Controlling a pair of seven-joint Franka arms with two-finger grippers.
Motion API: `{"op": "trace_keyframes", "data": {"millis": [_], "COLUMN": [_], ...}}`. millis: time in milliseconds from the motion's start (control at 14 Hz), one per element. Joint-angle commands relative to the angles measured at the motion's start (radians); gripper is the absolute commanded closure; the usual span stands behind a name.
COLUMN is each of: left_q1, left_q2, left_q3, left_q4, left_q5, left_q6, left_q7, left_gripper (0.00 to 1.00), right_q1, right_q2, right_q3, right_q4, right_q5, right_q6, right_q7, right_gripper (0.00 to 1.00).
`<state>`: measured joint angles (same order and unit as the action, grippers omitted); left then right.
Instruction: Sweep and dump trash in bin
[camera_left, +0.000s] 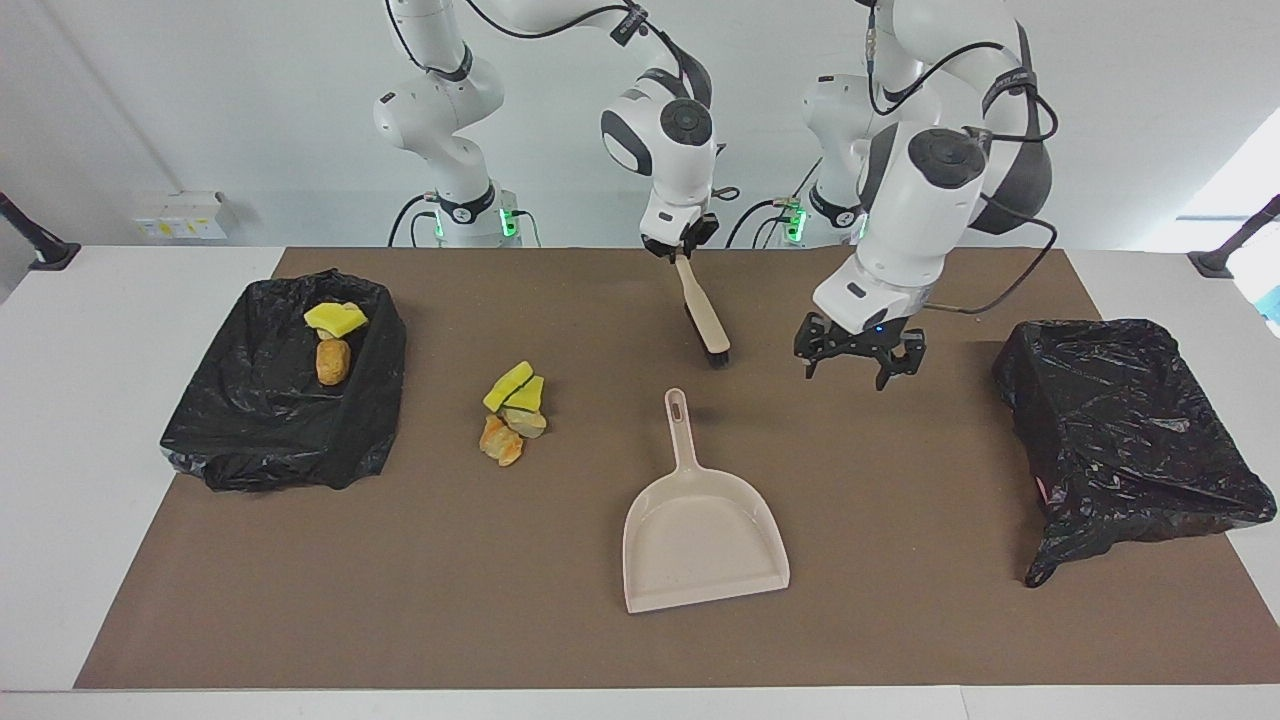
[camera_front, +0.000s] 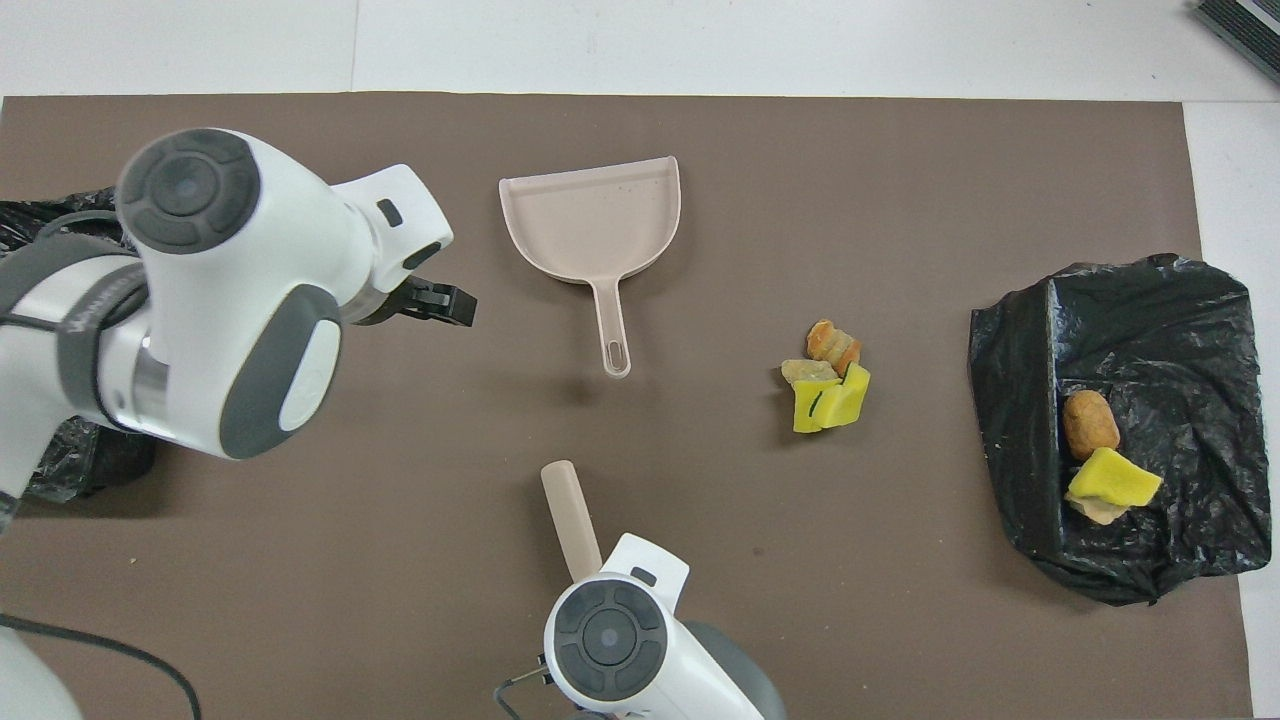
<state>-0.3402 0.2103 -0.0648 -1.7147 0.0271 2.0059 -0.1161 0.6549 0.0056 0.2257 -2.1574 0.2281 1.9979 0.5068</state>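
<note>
- Two bins on the counter: the bin (camera_left: 285, 410) at the right arm's end already holds some scraps.
- Trash (camera_left: 514, 412) lies loose in a small heap beside it, not yet swept.
- Right claw (camera_left: 684, 252) is clamped on the brush (camera_left: 703, 318), lifted, bristles down over the mat.
- Dustpan (camera_left: 700, 530) sits untouched, handle toward the robots.
- Left claw (camera_left: 858, 358) hovers wide open, empty, near the dustpan handle.
- Tool pickup, I'd say; next, grip that handle squarely.
- Second bin (camera_left: 1125, 440) waits at the left arm's end.
</note>
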Motion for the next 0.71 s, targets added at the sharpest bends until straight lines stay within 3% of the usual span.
{"op": "trace_keyframes", "data": {"millis": [0, 143, 429, 643], "left_q1": [-0.091, -0.147, -0.221, -0.275], "left_q2": [0.062, 0.125, 0.181, 0.377], "left_q3": [0.014, 0.016, 0.02, 0.025], "left_q4": [0.017, 0.041, 0.076, 0.298], "left_q5": [0.034, 0.037, 0.057, 0.138], "left_q6": [0.042, 0.051, 0.126, 0.062], "left_q7": [-0.084, -0.179, -0.386, -0.493], "left_gripper": [0.0, 0.0, 0.0, 0.0], "right_q1": [-0.111, -0.214, -0.461, -0.618], "right_q2": [-0.143, -0.208, -0.298, -0.299], "right_q3": [0.006, 0.006, 0.004, 0.007], "right_q4": [-0.013, -0.013, -0.013, -0.015], "right_q5": [-0.032, -0.032, -0.038, -0.142], "right_q6": [-0.163, -0.267, -0.382, -0.369], "right_q7": [-0.022, -0.103, -0.386, -0.531], "right_gripper": [1.0, 1.0, 1.0, 1.0]}}
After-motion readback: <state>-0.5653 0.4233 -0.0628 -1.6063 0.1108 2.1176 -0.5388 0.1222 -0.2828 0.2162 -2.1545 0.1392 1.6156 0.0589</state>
